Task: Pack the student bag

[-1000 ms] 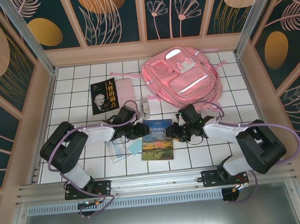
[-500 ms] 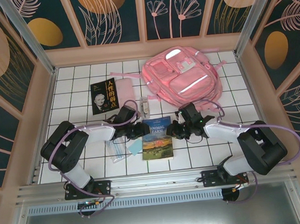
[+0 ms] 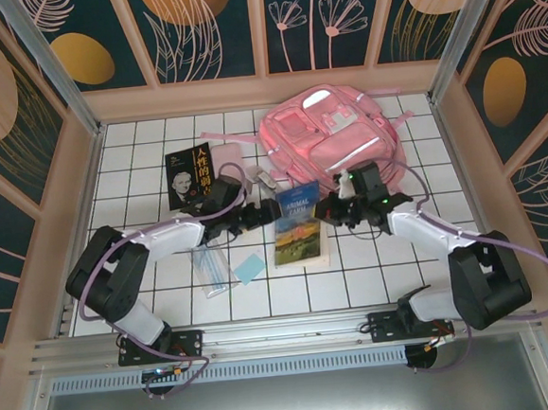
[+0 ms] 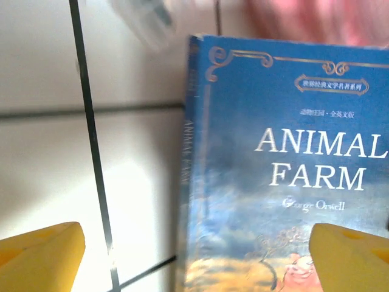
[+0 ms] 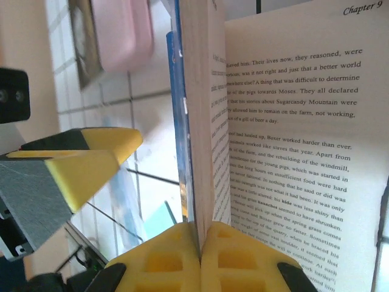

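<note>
So the student bag [image 3: 331, 142] sits at about 1 o'clock on the worktop [image 3: 139, 178], lying flat, front side up. From the right gripper [image 3: 326, 210] it's pretty much straight at 12 o'clock, just beyond, so the right arm is clearly the nearer one.

Its jaws are pinched tight on the Animal Farm book [image 3: 297, 225], though the wrist view shows they've only got the cover and a thin wad of pages, with the rest fanning open. The book's long axis runs roughly 12 to 6, top end toward the bag.

The left gripper [image 3: 259, 216] is at the book's 9 o'clock edge, jaws spread wide, holding nothing.

The bag itself is a big soft pink thing with glossy see-through front pockets, pale shiny stripes and straps trailing out. I can't tell if the main zip is open.
</note>
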{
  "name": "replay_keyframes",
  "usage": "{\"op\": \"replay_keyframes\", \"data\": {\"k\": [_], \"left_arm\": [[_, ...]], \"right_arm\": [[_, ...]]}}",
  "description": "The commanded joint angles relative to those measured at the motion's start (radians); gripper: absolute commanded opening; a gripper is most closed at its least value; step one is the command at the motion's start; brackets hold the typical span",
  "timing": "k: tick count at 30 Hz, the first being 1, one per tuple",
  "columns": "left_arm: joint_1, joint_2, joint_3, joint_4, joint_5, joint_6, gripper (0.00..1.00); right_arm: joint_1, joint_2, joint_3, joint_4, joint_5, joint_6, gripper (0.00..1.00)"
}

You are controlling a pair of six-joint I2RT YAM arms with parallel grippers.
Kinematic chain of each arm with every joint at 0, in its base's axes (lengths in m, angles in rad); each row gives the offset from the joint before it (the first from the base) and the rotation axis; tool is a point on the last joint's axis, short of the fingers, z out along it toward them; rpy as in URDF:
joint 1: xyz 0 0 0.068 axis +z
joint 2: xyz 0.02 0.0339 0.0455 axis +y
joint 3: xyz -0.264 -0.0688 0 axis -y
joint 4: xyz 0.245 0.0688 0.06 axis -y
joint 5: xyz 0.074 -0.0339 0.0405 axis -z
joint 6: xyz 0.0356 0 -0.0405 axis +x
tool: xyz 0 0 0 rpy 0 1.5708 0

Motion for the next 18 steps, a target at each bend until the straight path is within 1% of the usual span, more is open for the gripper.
{"op": "replay_keyframes", "data": {"k": [1,2,4,5,10,13,15,17,18], "left_arm": [[0.032,-0.052,0.044,0.095,-0.029,0.041,0.97],[0.038,-0.053,0.051,0.111,-0.027,0.042,0.99],[0.045,-0.050,0.063,0.154,-0.008,0.039,0.99],[0.050,-0.046,0.062,0.191,0.015,0.030,0.99],[0.054,0.009,0.078,0.416,0.201,-0.048,0.99],[0.054,0.035,0.095,0.439,0.244,-0.061,0.98],[0.055,0.044,0.094,0.460,0.274,-0.079,0.96],[0.054,0.062,0.081,0.537,0.321,-0.134,0.93],[0.054,0.072,0.068,0.595,0.352,-0.174,0.90]], "right_arm": [[-0.049,-0.046,0.085,-0.004,-0.148,-0.084,0.00],[-0.065,-0.045,0.101,-0.009,-0.165,-0.092,0.00],[-0.102,-0.040,0.140,-0.013,-0.211,-0.106,0.00],[-0.115,-0.038,0.153,-0.010,-0.232,-0.108,0.00],[-0.166,-0.030,0.229,-0.012,-0.318,-0.135,0.00],[-0.180,-0.033,0.247,-0.001,-0.341,-0.139,0.00],[-0.184,-0.038,0.238,0.034,-0.347,-0.123,0.00],[-0.184,-0.037,0.222,0.087,-0.354,-0.100,0.00],[-0.184,-0.032,0.210,0.123,-0.359,-0.081,0.00]]}}
